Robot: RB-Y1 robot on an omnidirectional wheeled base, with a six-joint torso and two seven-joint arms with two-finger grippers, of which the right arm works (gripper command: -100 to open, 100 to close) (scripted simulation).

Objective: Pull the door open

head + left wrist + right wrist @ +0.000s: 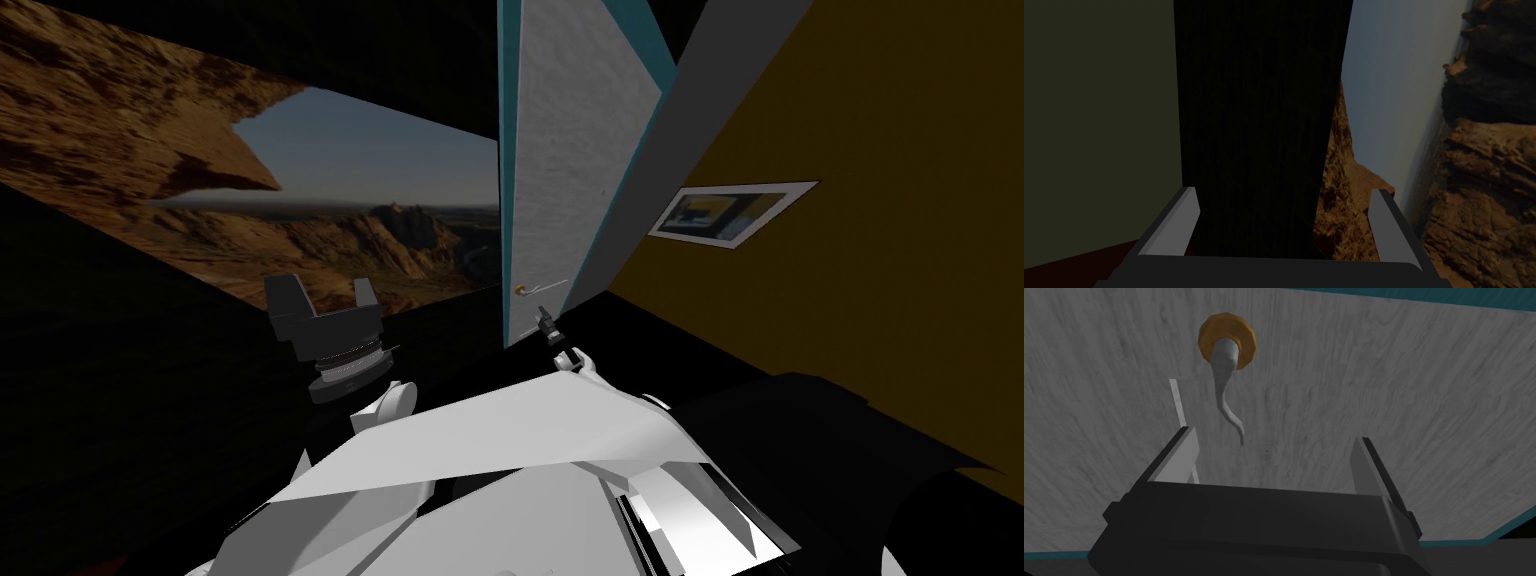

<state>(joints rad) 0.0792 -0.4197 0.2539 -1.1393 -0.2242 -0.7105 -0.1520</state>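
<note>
Head view, steeply tilted: we face a pale grey door (580, 150) with a teal edge, standing between a mustard yellow wall (880, 150) on our right and a desert landscape backdrop (300, 220) on our left. A framed picture (730, 212) hangs on the yellow wall. Low on the door sits a slim lever handle (545, 289), and the right gripper (546, 322) is raised just beneath it, very close to the door's face. Right wrist view: the right gripper (1274, 438) points straight at the door, its two fingers spread wide with nothing between them. The curved, light grey lever handle (1229, 403) springs from a round orange rosette (1227, 342) and ends just beyond the gap, nearer one finger than the other; it seems not to be touching either, though the angle makes this hard to judge. The left gripper (325, 290) hangs well to our left, away from the door. In the left wrist view, the left gripper (1283, 195) also has its fingers wide apart and holds nothing.
</note>
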